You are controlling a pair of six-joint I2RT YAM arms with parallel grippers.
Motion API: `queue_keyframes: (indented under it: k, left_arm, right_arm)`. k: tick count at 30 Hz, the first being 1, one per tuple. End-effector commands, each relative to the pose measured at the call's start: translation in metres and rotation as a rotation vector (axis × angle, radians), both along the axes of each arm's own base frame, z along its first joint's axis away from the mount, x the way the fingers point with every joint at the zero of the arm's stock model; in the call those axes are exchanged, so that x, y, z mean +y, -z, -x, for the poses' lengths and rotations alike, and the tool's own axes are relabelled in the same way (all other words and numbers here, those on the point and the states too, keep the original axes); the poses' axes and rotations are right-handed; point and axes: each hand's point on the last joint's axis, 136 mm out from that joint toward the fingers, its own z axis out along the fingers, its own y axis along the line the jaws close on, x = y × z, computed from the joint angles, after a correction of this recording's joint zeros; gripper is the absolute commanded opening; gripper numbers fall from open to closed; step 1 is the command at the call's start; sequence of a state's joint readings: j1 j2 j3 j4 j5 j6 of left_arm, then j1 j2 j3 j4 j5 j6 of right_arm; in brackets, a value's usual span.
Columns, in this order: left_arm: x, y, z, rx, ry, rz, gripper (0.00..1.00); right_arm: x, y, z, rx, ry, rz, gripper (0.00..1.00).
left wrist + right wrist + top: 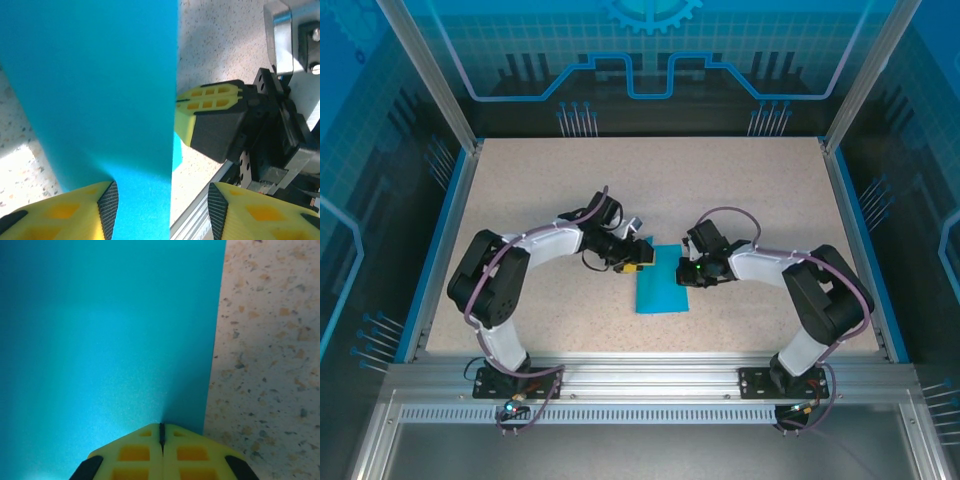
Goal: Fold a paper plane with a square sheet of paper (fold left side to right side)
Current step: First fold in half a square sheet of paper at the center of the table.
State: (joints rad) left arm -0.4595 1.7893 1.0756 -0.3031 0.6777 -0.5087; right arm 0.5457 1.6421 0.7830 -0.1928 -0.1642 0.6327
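I see the paper (661, 287) partly raised in the middle of the tabletop (620, 180), as a tall rectangle between the two arms. The left fingers (634, 265) are at its far left corner. They stand spread, with the paper edge between them, not pinched. The right fingers (161, 435) are pressed together, with their tips down on the paper near the middle of its right edge.

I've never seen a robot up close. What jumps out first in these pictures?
The bright teal-blue paper in the middle of the speckled table stands out first. The yellow right end effector, shut, rests its tip on the paper near one edge, while the left end effector stands open at the paper's left side.
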Motion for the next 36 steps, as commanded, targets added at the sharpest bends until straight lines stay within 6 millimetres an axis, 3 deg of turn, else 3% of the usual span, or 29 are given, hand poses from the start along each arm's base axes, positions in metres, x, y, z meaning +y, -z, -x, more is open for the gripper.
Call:
queue_keyframes:
  k: [1, 5, 11, 18, 26, 36]
  left_arm:
    - [-0.013, -0.009, -0.009, -0.009, 0.004, 0.044, 0.54]
    - [-0.014, -0.005, -0.012, 0.001, -0.003, 0.033, 0.50]
    - [-0.012, 0.001, -0.011, 0.001, -0.006, 0.009, 0.28]
    - [-0.011, 0.005, -0.010, 0.004, -0.005, -0.012, 0.12]
    - [-0.011, 0.006, -0.010, 0.005, -0.003, -0.019, 0.09]
    - [-0.012, 0.008, -0.010, 0.007, -0.002, -0.021, 0.07]
  right_arm:
    - [-0.002, 0.005, 0.015, 0.027, -0.013, 0.021, 0.01]
    - [0.003, -0.015, 0.005, -0.031, -0.014, -0.027, 0.03]
    - [0.006, -0.051, -0.006, -0.118, -0.007, -0.094, 0.08]
    - [0.006, -0.083, -0.013, -0.201, 0.016, -0.215, 0.29]
    - [0.034, -0.094, -0.011, -0.144, -0.031, -0.402, 0.47]
    - [0.054, -0.080, -0.015, -0.064, -0.051, -0.440, 0.41]
